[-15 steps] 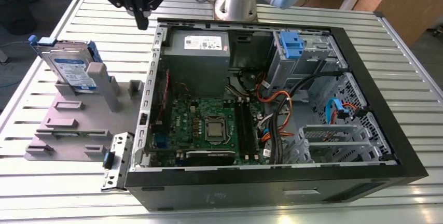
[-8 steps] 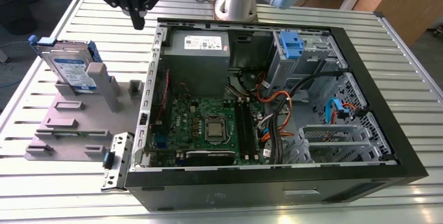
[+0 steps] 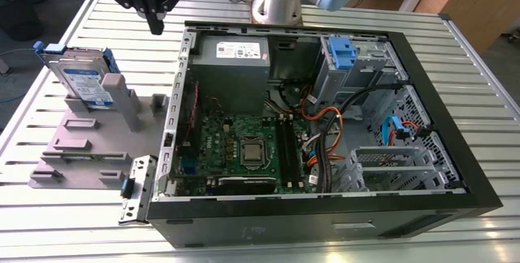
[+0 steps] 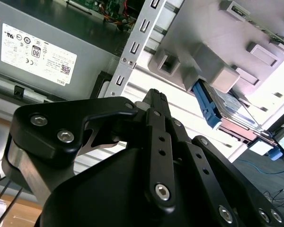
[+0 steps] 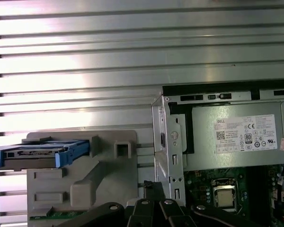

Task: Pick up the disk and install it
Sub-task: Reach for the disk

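The disk [image 3: 85, 81], a silver drive with a blue-and-white label in a blue carrier, leans upright in a grey fixture [image 3: 89, 147] at the exterior view's left. Its blue edge shows in both wrist views [image 4: 206, 106] [image 5: 38, 156]. My black gripper [image 3: 156, 27] hangs above the slatted table, between the fixture and the computer case's far corner, well apart from the disk. Its fingers meet at the tips in both wrist views [image 4: 155, 94] [image 5: 153, 185], shut with nothing held.
An open black computer case [image 3: 325, 217] lies on the metal slatted table [image 3: 488, 68]. Inside are a grey power supply with a white sticker [image 3: 231, 68], a green motherboard [image 3: 243, 147], cables, and a drive bay with a blue latch [image 3: 341, 53].
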Robot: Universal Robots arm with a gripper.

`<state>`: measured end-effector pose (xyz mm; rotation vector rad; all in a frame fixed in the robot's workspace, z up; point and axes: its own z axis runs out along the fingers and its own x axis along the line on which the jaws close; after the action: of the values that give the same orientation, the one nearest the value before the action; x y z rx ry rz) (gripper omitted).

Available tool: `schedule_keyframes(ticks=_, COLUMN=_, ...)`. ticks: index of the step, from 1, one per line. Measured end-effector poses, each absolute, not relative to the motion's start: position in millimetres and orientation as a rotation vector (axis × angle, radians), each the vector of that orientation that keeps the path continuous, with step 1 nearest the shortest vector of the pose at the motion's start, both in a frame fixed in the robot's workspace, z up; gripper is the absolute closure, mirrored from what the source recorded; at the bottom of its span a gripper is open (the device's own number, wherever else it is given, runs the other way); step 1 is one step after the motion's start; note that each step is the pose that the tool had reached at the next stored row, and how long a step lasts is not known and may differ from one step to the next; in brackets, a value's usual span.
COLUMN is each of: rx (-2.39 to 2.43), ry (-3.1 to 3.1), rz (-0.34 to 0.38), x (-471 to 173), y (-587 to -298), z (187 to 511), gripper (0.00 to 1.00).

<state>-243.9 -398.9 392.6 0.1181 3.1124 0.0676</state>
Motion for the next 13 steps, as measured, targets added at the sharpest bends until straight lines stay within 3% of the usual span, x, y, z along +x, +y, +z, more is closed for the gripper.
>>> schedule_keyframes(ticks=13, rx=0.118, ry=3.112, rz=0.068, x=-268.7, y=-398.9, z=390.8, gripper=0.89)
